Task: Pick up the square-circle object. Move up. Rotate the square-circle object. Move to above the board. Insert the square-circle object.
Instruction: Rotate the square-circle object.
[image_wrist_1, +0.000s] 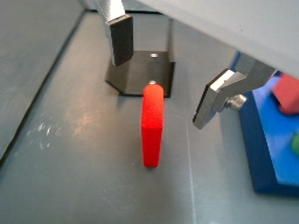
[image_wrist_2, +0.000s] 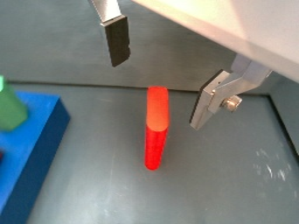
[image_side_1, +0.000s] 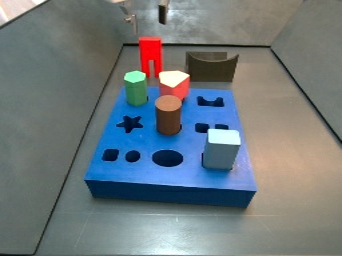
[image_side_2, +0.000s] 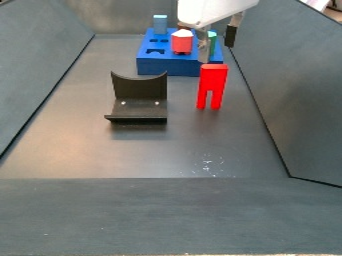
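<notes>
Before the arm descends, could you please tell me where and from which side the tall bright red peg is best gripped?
Grip the tall bright red peg on its solid top, coming straight down from above. It stands upright on the floor with the prongs pointing down, beside the thick blue board, and the open gripper hangs above it, fingers either side.

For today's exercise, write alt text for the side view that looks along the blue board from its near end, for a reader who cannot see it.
A blue board with shaped holes lies on a grey floor, holding a green peg, a brown cylinder, a pale block and a short red peg. Behind it stands a tall red peg, with the robot's hand hovering above.
</notes>
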